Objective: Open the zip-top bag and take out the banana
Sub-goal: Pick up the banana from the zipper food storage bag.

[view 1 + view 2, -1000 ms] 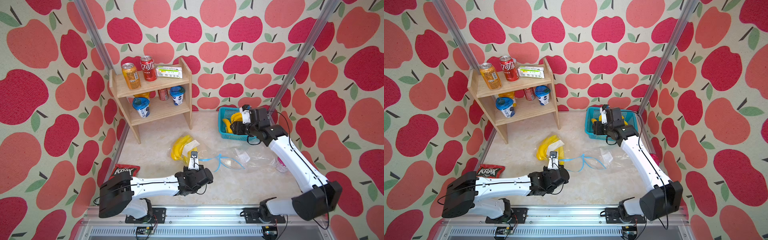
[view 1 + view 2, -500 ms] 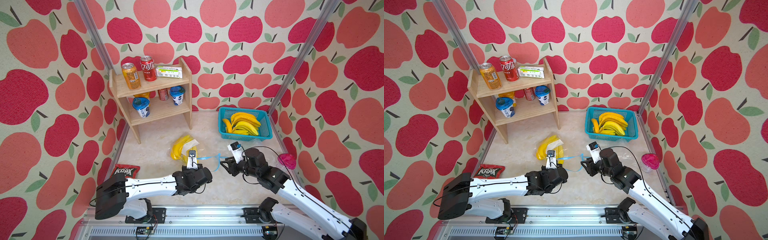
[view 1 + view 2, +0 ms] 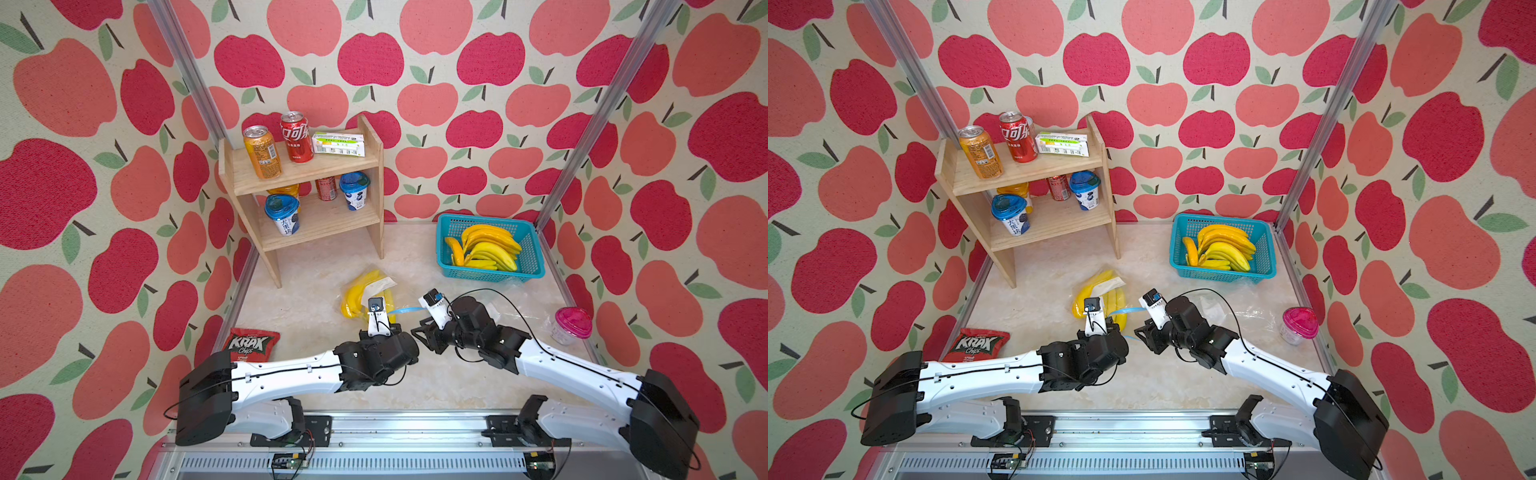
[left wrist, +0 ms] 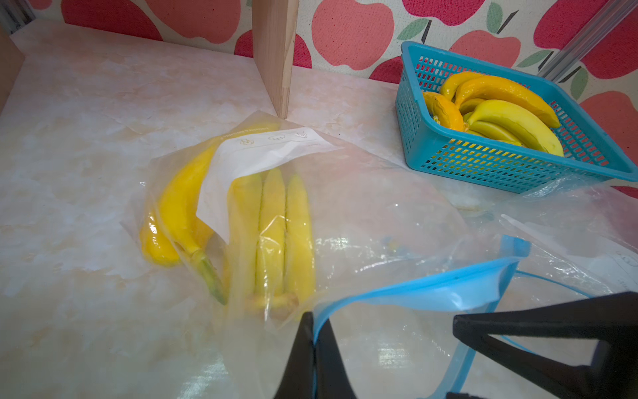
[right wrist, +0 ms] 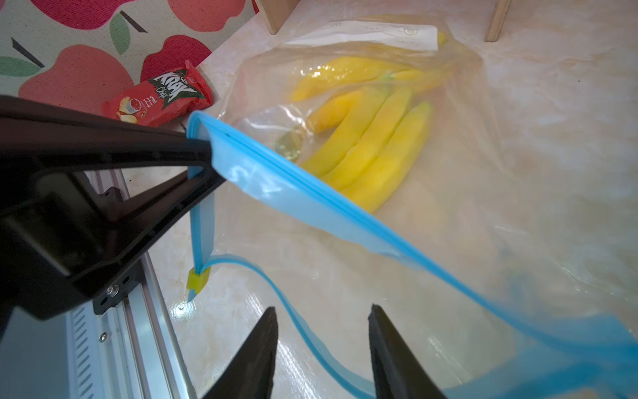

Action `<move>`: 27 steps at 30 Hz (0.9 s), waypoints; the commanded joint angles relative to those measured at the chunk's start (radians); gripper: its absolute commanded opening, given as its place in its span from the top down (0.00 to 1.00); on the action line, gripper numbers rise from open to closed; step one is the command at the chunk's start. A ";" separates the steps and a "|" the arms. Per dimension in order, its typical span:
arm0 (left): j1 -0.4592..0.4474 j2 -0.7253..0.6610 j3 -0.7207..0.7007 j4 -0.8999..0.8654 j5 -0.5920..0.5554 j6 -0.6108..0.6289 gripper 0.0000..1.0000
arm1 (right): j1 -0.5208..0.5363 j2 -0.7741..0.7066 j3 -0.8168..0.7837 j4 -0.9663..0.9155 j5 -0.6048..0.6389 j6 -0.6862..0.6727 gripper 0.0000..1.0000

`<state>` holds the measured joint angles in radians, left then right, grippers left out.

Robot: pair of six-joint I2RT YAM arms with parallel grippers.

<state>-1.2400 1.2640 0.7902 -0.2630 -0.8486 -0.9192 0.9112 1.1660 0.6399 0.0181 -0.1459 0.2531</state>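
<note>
Pinches the bag [image 4: 345, 193] by its upper zip strip [image 5: 293, 186] with the left gripper [image 4: 312, 319], jaws clamped tight on the blue edge; holds that strip lifted off the table [image 3: 307, 266], apart from the lower strip [image 5: 241, 259] lying flat, mouth gaping between them; yellow slider [image 5: 197, 279] at the strips' joined end; sets the right gripper [image 5: 321, 312] just beside the left, jaws parted, grasping nothing, lower strip running between the tips; cannot tell whether touching it; has the bananas [image 4: 269, 224] inside the bag, flat on the table before the shelf [image 3: 316, 170], white label [image 4: 262, 155] over them; further back on the right, basket [image 3: 490, 271] of more bananas; chips [image 3: 248, 344] at far left; pink-lidded cup [image 3: 571, 326] at far right.
</note>
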 commanded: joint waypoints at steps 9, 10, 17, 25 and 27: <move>0.008 -0.010 -0.030 -0.008 0.014 -0.029 1.00 | 0.060 0.211 0.080 0.199 -0.047 -0.020 0.49; 0.008 -0.015 -0.036 0.004 0.020 -0.029 1.00 | 0.061 0.231 0.088 0.213 -0.049 -0.021 0.48; 0.011 -0.020 -0.051 0.032 0.030 -0.023 1.00 | 0.061 0.305 0.113 0.298 -0.092 -0.017 0.41; 0.013 -0.040 -0.069 0.046 0.034 -0.026 1.00 | 0.061 0.405 0.171 0.304 -0.156 -0.068 0.35; 0.013 -0.046 -0.076 0.050 0.036 -0.029 1.00 | 0.061 0.418 0.183 0.310 -0.184 -0.079 0.34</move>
<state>-1.2282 1.2335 0.7319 -0.2348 -0.8227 -0.9302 0.9684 1.5669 0.7784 0.2886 -0.2684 0.2165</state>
